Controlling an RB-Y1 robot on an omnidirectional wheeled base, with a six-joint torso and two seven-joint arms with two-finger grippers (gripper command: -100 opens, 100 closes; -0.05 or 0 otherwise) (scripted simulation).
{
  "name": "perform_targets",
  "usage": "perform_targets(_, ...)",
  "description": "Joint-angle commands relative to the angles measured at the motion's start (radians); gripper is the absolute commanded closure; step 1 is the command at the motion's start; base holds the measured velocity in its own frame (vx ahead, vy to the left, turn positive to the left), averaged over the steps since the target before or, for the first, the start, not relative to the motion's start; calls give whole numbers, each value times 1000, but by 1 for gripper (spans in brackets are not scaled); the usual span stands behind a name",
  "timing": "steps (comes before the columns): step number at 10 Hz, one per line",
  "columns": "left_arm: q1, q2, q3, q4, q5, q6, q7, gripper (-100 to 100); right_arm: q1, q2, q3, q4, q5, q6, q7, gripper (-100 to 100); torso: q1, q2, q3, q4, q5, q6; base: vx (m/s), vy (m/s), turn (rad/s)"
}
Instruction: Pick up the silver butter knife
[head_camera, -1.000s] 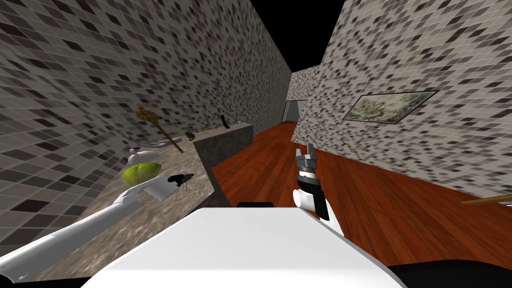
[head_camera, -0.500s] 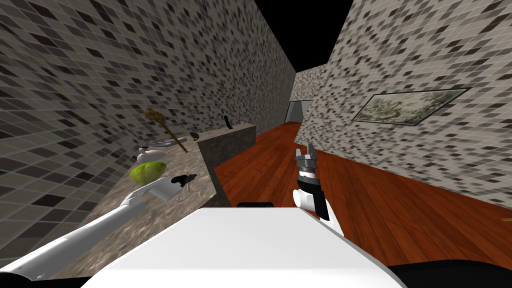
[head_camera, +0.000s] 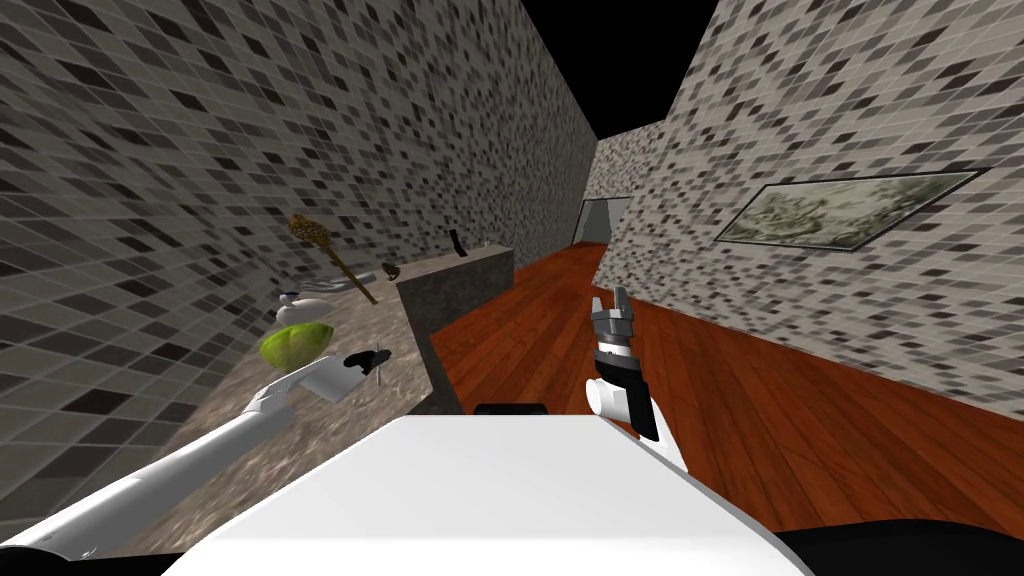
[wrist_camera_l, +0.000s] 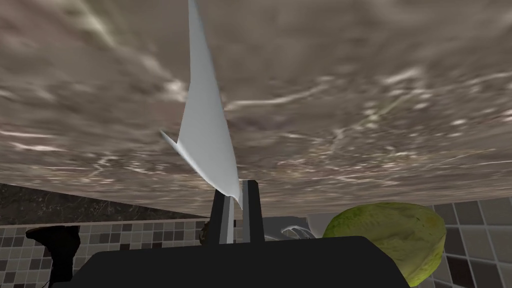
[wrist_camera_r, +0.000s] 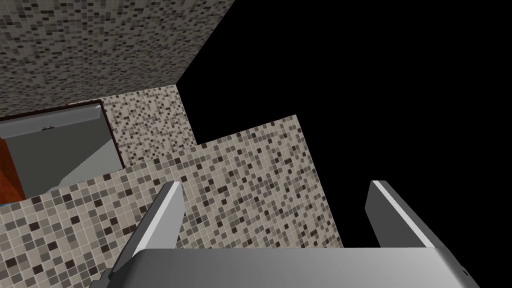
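Left gripper (wrist_camera_l: 239, 189) jaws narrow, clamped on butter knife (wrist_camera_l: 205, 125) over the counter (wrist_camera_l: 375, 100). Right gripper (wrist_camera_r: 275, 200) off the counter, jaws wide

Flat even light, tiled walls (head_camera: 200, 150) splaying at corners, countertop (wrist_camera_l: 350, 100) streaked close-up

The two fingers of the left hand (wrist_camera_l: 235, 190) stand close together, pinching the end of a pale grey butter knife (wrist_camera_l: 205, 130) whose blade reaches out over the brown-veined stone desk (wrist_camera_l: 360, 75). A green lettuce-like head (wrist_camera_l: 395, 235) sits beside the hand, against a tiled wall (wrist_camera_l: 482, 220).
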Motion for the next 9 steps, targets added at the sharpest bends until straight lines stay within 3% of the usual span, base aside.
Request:
perform_targets(1, 0, 0, 0, 0, 0, 0, 0, 100, 0, 0, 0, 0, 0, 0, 0, 0, 0, 0, 0, 0, 0, 0, 0, 0, 0)
perform_targets(2, 0, 0, 0, 0, 0, -1, 0, 100, 0, 0, 0, 0, 0, 0, 0, 0, 0, 0, 0, 0, 0, 0, 0, 0, 0)
perform_targets(3, 0, 0, 0, -1, 0, -1, 0, 0, 0, 0, 0, 0, 0, 0, 0, 0, 1, 1, 0, 0, 0, 0, 0, 0, 0)
perform_targets(4, -4, 30, -13, 0, 21, -7, 30, 100, 0, 0, 0, 0, 0, 0, 0, 0, 1, 1, 0, 0, 0, 0, -75, -29, -161)
perform_targets(7, -10, 95, -45, 11, 58, -12, 85, 100, 0, 0, 0, 0, 0, 0, 0, 0, -3, 7, 4, 1, -1, -1, -105, -45, -121)
perform_targets(8, -14, 79, -40, 14, 51, -14, 69, 100, 0, 0, 0, 0, 0, 0, 0, 0, -3, 7, 4, 1, -1, -1, -40, -18, -18)
perform_targets(9, -15, 81, -42, 14, 52, -15, 73, 0, 0, 0, 0, 0, 0, 0, 0, 0, -2, 4, 2, 0, -1, -2, -8, -4, 3)
